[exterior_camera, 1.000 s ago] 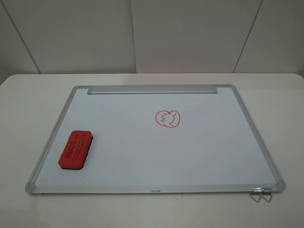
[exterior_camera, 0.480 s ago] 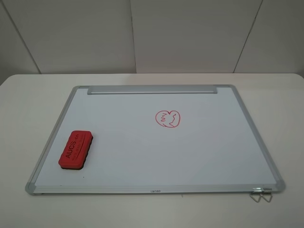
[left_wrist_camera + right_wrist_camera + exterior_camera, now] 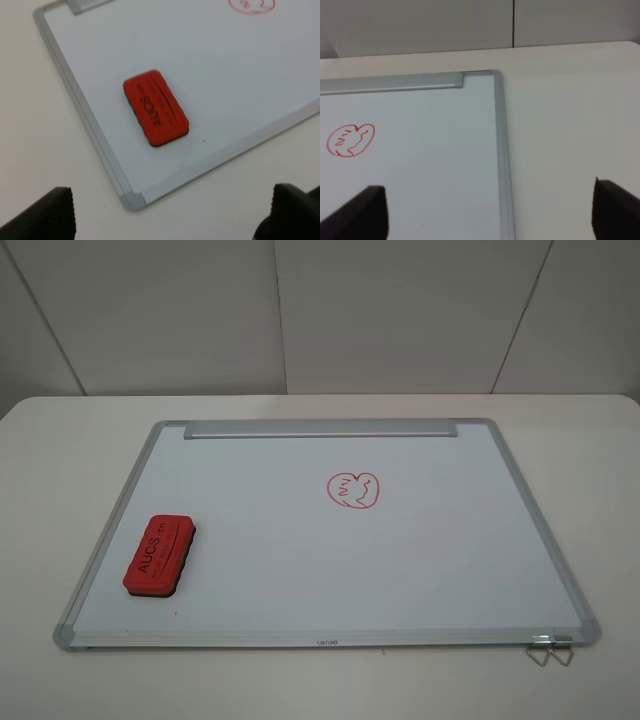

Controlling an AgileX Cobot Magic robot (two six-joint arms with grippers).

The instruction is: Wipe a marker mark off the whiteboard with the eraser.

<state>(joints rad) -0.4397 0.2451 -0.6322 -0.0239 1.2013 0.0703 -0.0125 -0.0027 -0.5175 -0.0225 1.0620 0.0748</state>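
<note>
The whiteboard (image 3: 420, 560) lies flat on the table, tray strip (image 3: 320, 428) at its far edge. The red eraser (image 3: 160, 554) rests on the board near the front left corner, lettering up. My left gripper (image 3: 170, 225) hovers open off that corner, with the eraser (image 3: 155, 108) ahead of its fingers (image 3: 50, 215). My right gripper (image 3: 490, 220) is open, facing the board's right side. No marker mark made of overlapping ovals is in view. The only red drawing is a small heart-shaped scribble (image 3: 353, 489), also seen as scribble (image 3: 350, 140).
The board sits on a pale table (image 3: 60, 460) against a white wall. A wire clip (image 3: 550, 650) sticks out under the front right corner. Neither arm shows in the exterior view.
</note>
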